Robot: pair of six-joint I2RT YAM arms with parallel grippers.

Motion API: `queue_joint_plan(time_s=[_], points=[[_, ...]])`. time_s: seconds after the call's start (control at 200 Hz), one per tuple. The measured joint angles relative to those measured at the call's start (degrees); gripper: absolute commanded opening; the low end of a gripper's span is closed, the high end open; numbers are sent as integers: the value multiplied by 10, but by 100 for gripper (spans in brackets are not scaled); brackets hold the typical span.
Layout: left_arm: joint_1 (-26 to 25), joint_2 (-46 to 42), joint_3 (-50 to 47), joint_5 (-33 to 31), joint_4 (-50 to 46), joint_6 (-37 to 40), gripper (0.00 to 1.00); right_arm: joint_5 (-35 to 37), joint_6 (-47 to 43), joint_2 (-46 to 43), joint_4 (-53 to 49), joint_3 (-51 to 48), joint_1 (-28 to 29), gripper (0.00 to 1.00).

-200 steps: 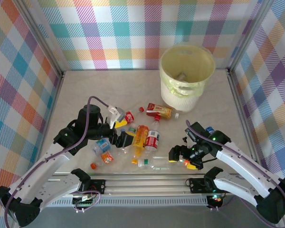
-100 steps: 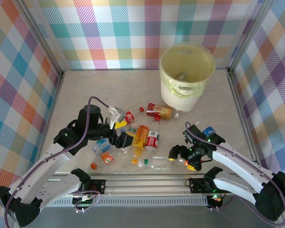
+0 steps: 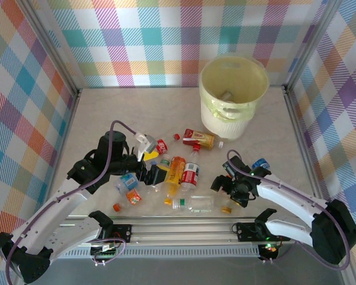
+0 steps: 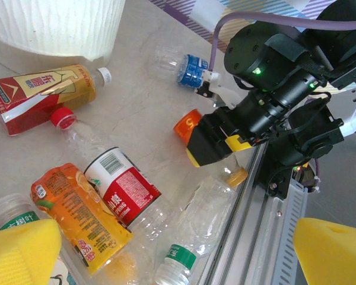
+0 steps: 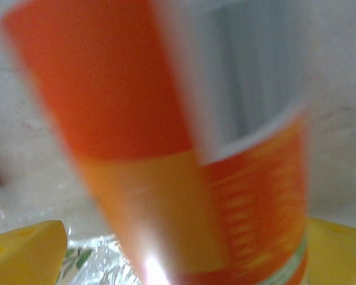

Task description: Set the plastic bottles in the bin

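Note:
The pale-yellow bin (image 3: 234,89) (image 4: 53,24) stands at the back right. Several plastic bottles lie in the middle: a red-and-gold one (image 3: 199,138) (image 4: 41,92), an orange juice one (image 3: 177,172) (image 4: 77,219), a red-labelled one (image 3: 190,173) (image 4: 121,189) and a clear green-labelled one (image 3: 193,203). My left gripper (image 3: 153,173) (image 4: 178,255) hangs open over them. My right gripper (image 3: 222,187) (image 4: 213,148) (image 5: 184,255) is low on the table, jaws wide, with an orange-labelled bottle (image 4: 187,126) (image 5: 166,119) blurred between the yellow pads.
A blue-labelled bottle (image 3: 260,164) (image 4: 193,66) lies behind the right arm. The yellow cap (image 3: 226,209) (image 4: 234,176) of the orange-labelled bottle is near the front rail (image 3: 184,222). More small bottles (image 3: 129,189) lie at the left. One bottle (image 3: 226,95) is inside the bin.
My right gripper has come down toward the table, over the yellow-capped bottle by the rail. The left arm has not moved.

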Motion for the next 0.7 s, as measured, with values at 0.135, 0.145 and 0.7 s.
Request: queue_joint_plan(time_s=[0.135, 0.145, 0.7], points=[[0, 0, 0, -3, 0, 0, 100, 37, -7, 36, 13, 12, 0, 78], [0, 0, 0, -3, 0, 0, 100, 38, -10, 38, 14, 13, 0, 77], [0, 2, 0, -5, -1, 2, 100, 129, -98, 88, 13, 61, 0, 72]])
